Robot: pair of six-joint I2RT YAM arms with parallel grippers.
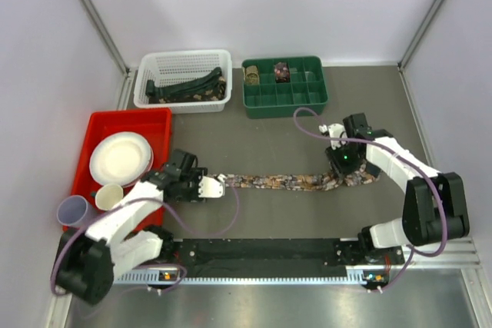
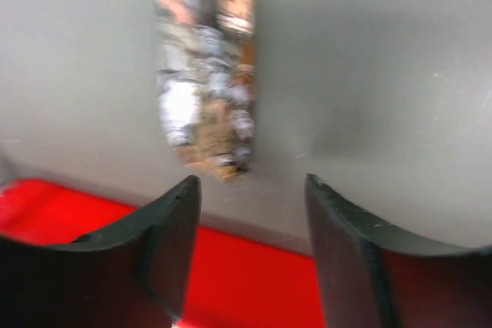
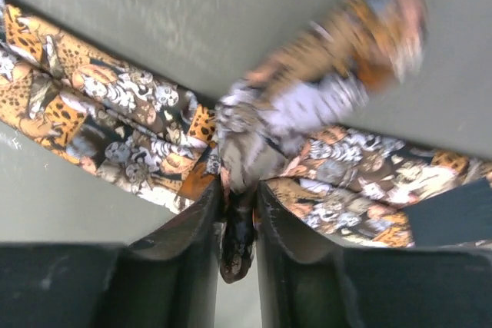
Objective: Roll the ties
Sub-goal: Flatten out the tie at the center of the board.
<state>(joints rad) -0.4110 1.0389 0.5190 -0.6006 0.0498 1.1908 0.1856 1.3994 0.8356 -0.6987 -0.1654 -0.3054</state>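
A brown-orange patterned tie (image 1: 277, 182) lies flat as a long strip across the middle of the table. My left gripper (image 1: 216, 187) is open and empty just off the tie's narrow left end; in the left wrist view that end (image 2: 204, 74) lies a little beyond the gap of the gripper (image 2: 250, 190). My right gripper (image 1: 346, 165) is over the tie's right end. In the right wrist view this gripper (image 3: 238, 190) is shut on a pinched fold of the tie (image 3: 100, 105), with a blurred loose end lifted above it. More dark ties (image 1: 188, 86) lie in a white basket.
The white basket (image 1: 184, 60) stands at the back left. A green compartment tray (image 1: 286, 104) at the back centre holds two rolled coils (image 1: 281, 71). A red tray (image 1: 157, 120) at the left holds a plate (image 1: 120, 157) and cups. Purple cables loop by both arms.
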